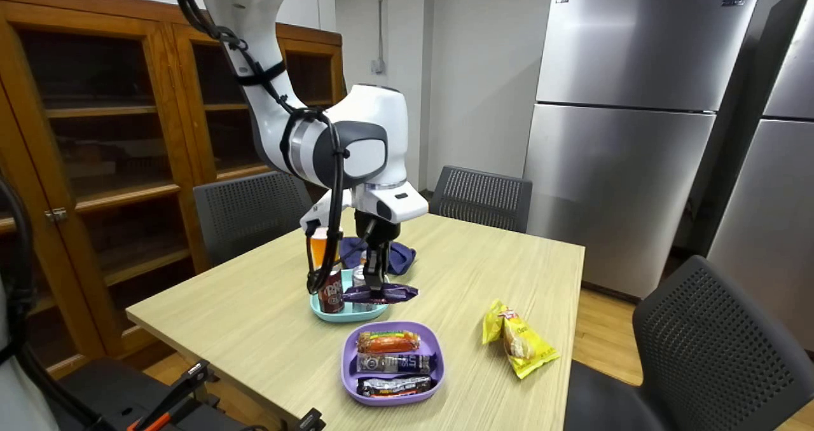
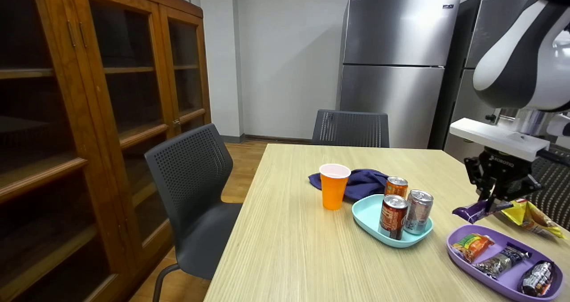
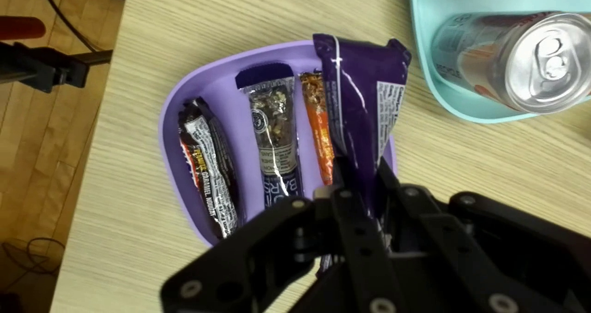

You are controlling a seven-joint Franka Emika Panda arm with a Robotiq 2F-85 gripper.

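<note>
Wrist view: we see the gripper (image 3: 363, 174) pinching a purple-wrapped bar (image 3: 362, 96), which partly hides from us the lilac tray (image 3: 238, 135) holding three other bars (image 3: 276, 140).

In the matt tool (image 3: 364, 174) sits a glossy, creased plastic-film wrapper (image 3: 364, 96). Below it, the tray (image 3: 238, 123) looks like smooth, satin plastic. Beside the tool, a can (image 3: 549, 68) shows shiny metal. Behind the tool in an exterior view lies matt cloth (image 1: 402, 259); beneath, the counter (image 2: 289, 230) has smooth wood grain.
</note>
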